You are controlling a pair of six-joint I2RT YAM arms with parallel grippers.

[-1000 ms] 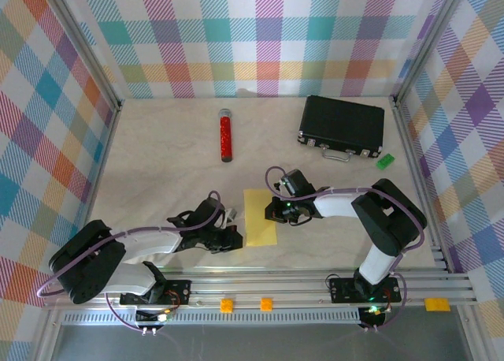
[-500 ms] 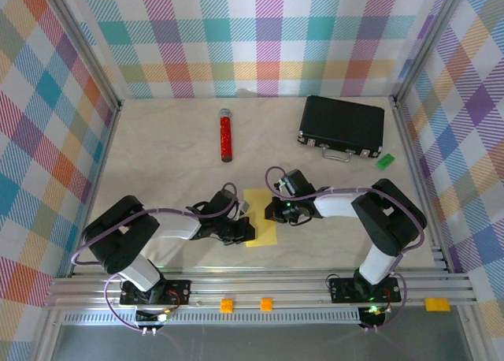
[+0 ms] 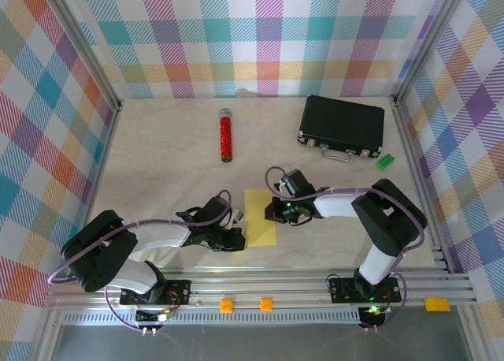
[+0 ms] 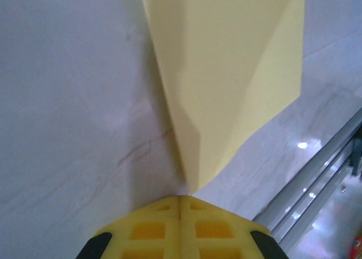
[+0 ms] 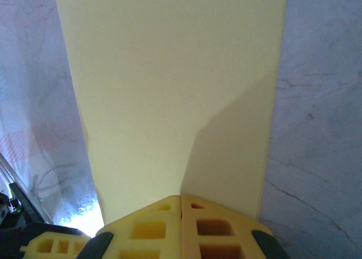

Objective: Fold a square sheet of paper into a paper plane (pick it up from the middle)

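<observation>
In the top external view, the yellow sheet of paper point(image 3: 260, 217) lay on the table point(image 3: 157, 152) in the lower middle of the frame. It looked like a narrow upright strip rather than a full square, so at least one lengthwise fold seemed to be done. The left gripper point(image 3: 239, 237) sat at the strip's lower left corner and the right gripper point(image 3: 272, 212) at its right edge, higher up. Both were low to the table with the paper between them. The red cylinder point(image 3: 225, 135), the black case point(image 3: 342, 124) and the small green block point(image 3: 384, 161) stood well apart in the upper half of the frame.

In the left wrist view, the left gripper point(image 4: 180, 201) had its yellow fingertips pressed together with nothing between them. Just above them was a pointed corner of the paper point(image 4: 226, 72), with a shadow's edge running up from it into the upper middle of the frame. A metal rail point(image 4: 308, 182) crossed the lower right.

In the right wrist view, the right gripper point(image 5: 181, 201) was likewise closed, its tips at the near edge of the paper point(image 5: 169, 72). The sheet ran flat and smooth up the centre of the frame. Whether the tips pressed on it could not be told.

Judging by this, the work was partway. The sheet was folded narrower, but it had no dart shape. The nose and wing folds appeared left to do.
</observation>
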